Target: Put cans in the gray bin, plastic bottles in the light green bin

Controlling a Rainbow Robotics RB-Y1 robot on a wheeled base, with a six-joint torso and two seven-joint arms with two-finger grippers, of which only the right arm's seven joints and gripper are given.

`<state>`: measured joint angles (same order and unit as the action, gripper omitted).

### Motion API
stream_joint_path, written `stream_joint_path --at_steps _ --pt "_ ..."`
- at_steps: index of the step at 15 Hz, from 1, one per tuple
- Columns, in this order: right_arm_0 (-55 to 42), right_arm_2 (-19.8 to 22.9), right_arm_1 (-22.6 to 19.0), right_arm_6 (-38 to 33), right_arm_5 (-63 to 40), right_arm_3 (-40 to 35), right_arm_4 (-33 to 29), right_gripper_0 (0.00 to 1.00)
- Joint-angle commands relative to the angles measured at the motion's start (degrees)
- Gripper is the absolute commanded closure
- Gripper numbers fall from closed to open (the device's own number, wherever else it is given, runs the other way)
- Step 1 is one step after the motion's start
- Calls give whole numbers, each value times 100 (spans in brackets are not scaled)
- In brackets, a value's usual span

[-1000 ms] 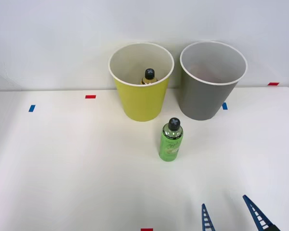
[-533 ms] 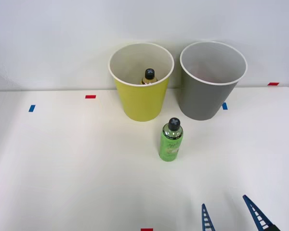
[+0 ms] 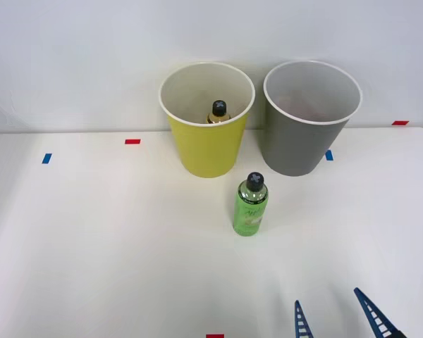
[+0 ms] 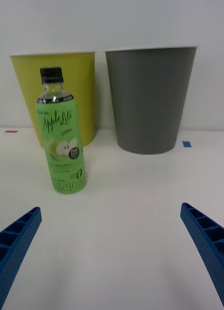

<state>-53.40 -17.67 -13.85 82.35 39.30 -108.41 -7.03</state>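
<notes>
A bright green plastic bottle with a black cap stands upright on the white table in front of the two bins. The light green bin holds a yellowish bottle, of which the black cap and neck show. The gray bin stands to its right. My right gripper is open near the table's front edge, right of and nearer than the green bottle, with nothing between its blue ribbed fingers. No cans are in view.
Small red tape marks and blue tape marks dot the table. A white wall rises behind the bins. Bare tabletop lies between the gripper and the green bottle.
The gripper's fingertips have dropped slightly toward the front view's lower edge. Bottles and bins have not moved.
</notes>
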Motion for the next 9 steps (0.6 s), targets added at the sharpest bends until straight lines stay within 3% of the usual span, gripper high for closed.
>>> stream_joint_path --at_steps 1,9 --pt "102 0 -74 44 482 223 8 0" --pt "770 -448 -716 290 552 223 536 0"
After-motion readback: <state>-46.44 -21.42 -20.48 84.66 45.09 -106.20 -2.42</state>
